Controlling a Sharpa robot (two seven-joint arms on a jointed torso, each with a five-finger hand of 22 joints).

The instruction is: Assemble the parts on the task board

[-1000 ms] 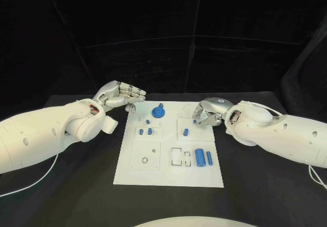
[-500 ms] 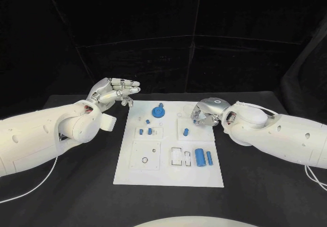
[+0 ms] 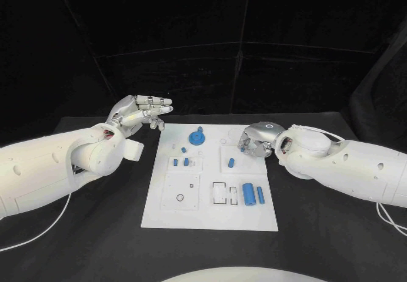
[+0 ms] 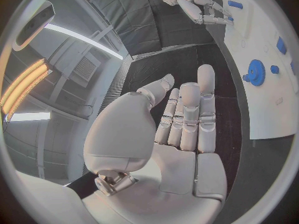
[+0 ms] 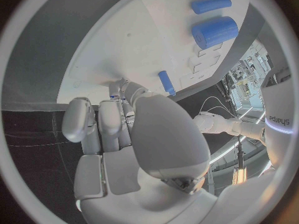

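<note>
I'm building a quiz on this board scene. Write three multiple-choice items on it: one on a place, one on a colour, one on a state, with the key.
1. Where is the left hand?
A. off the task board's far left corner
B. over the board's near edge
C. flat on the board's middle

2. What colour is the large cylinder?
A. red
B. blue
C. green

3. What does the left hand hold?
A. a cylinder
B. a ring
C. nothing

Key: 1 A, the head view shows it off that corner. 2 B, plainly blue. 3 C, its wrist view shows a bare palm.
</note>
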